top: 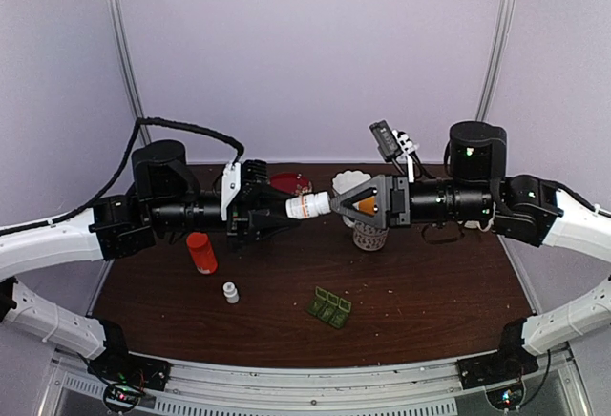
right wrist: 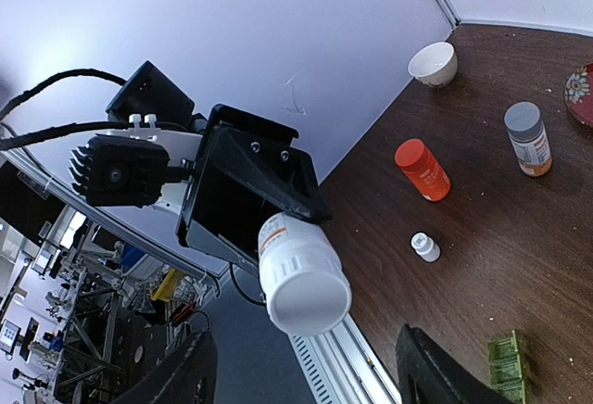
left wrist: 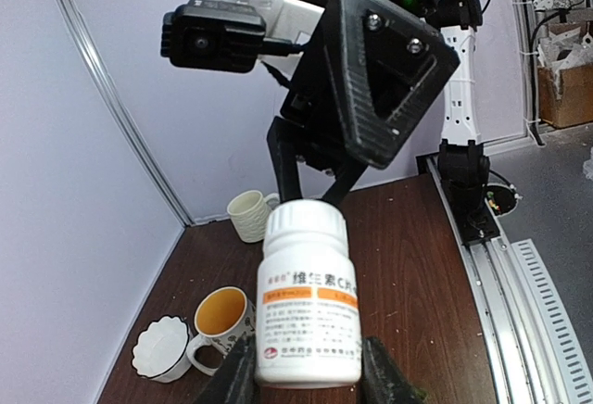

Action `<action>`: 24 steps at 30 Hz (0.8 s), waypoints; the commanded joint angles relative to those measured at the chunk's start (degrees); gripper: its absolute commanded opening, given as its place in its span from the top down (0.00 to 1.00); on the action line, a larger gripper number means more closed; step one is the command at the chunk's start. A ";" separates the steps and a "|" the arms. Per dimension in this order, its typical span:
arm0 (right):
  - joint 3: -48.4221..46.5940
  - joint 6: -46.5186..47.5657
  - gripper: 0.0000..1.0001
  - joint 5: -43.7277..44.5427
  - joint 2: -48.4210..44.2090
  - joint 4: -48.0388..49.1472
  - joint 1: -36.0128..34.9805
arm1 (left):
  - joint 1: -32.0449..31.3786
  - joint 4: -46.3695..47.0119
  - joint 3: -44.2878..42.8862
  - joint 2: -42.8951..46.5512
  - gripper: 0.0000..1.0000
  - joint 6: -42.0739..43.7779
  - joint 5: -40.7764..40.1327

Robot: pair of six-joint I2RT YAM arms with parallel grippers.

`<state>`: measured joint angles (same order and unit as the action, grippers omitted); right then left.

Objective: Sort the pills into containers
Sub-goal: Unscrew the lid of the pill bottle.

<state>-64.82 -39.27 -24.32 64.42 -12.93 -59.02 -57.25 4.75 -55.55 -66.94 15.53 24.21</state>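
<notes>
Green pill box [top: 328, 307] sits on the table [top: 430, 292], and up behind it the left gripper [top: 277, 210] holds a white bottle [top: 307, 206] sideways, the right gripper [top: 341, 204] spread wide by its cap [top: 325, 203], both arms reaching straight across.

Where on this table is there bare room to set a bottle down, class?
The table is bare on its right half, between the mug, the pill box and the right edge. A narrower strip lies in front of the small white bottle. The back middle is crowded: red dish, white bowl, mug.
</notes>
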 commanded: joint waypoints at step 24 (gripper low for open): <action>-2.24 -1.24 0.52 -3.83 3.87 5.57 0.31 | -1.26 4.38 0.62 0.56 0.95 2.21 2.75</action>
<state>-65.17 -40.49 -29.08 68.27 -9.10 -58.85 -58.00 5.98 -55.51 -66.94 16.91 25.65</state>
